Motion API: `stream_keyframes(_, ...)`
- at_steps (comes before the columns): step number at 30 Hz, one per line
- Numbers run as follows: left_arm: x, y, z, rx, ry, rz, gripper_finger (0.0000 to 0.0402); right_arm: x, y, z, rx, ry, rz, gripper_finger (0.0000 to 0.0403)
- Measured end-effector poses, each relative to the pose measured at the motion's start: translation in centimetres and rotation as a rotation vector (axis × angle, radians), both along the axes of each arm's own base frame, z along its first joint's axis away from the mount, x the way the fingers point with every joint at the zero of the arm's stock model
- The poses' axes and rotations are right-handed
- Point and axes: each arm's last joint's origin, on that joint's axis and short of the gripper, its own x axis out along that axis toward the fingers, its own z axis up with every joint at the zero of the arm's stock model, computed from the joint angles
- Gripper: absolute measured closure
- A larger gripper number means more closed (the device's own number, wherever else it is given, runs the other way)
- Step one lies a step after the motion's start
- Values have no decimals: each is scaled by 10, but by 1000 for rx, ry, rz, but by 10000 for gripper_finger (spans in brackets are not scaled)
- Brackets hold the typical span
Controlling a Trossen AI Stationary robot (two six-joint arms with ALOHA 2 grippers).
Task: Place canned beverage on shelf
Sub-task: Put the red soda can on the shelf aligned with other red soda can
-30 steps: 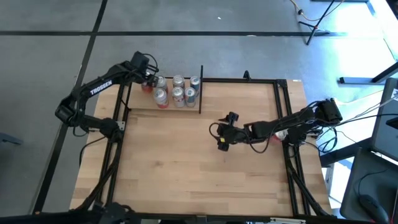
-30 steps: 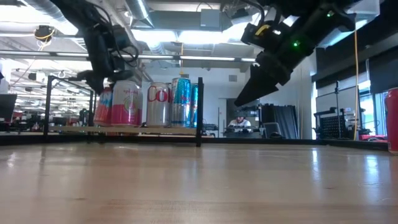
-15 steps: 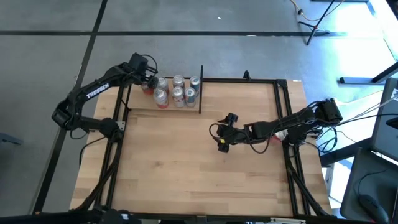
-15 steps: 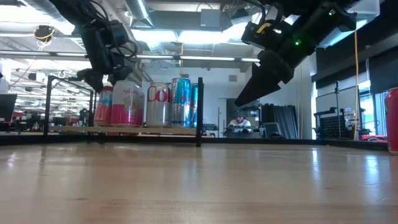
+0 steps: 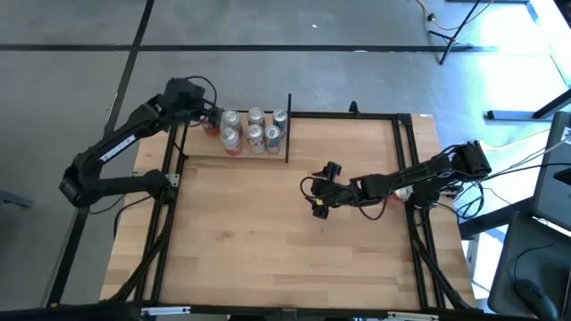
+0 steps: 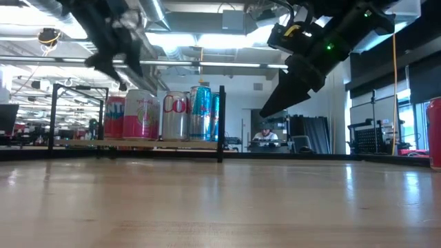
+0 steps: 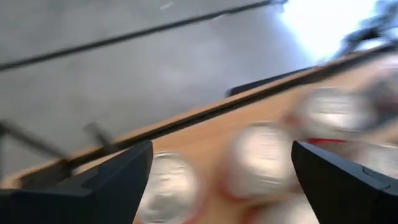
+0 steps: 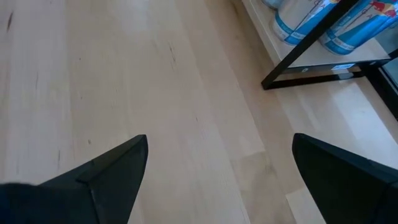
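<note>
Several beverage cans (image 5: 254,129) stand upright on the shelf (image 5: 203,151), a light plank in a black rod frame at the table's far left. A red can (image 6: 114,118) stands at the row's left end. My left gripper (image 6: 114,65) hangs open above and just left of the cans (image 7: 261,158), touching none. My right gripper (image 5: 319,193) hovers open over the middle of the table, nothing between its fingers (image 8: 118,171).
A black upright post (image 6: 221,124) marks the shelf's right end. Another red can (image 6: 435,132) stands at the table's right edge near my right arm's base (image 5: 399,194). Bare wooden tabletop (image 5: 268,241) spreads across the near half.
My left gripper has opened wider, let go of the red can at the shelf's left end, and risen clear of it, drawing back toward the table's far left corner. The can stays upright on the shelf.
</note>
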Motion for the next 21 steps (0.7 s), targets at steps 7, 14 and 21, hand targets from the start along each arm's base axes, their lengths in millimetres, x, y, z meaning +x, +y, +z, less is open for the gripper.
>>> stream_keyframes(7,19,-51,22,21,-180,-350,35,1,2,0,76,-16,4,20)
stream_keyframes(14,54,-96,4,36,-213,-635,35,-5,9,26,110,134,35,20)
stream_keyframes(21,75,-136,-29,113,-329,-852,35,-47,-2,86,183,246,-228,20)
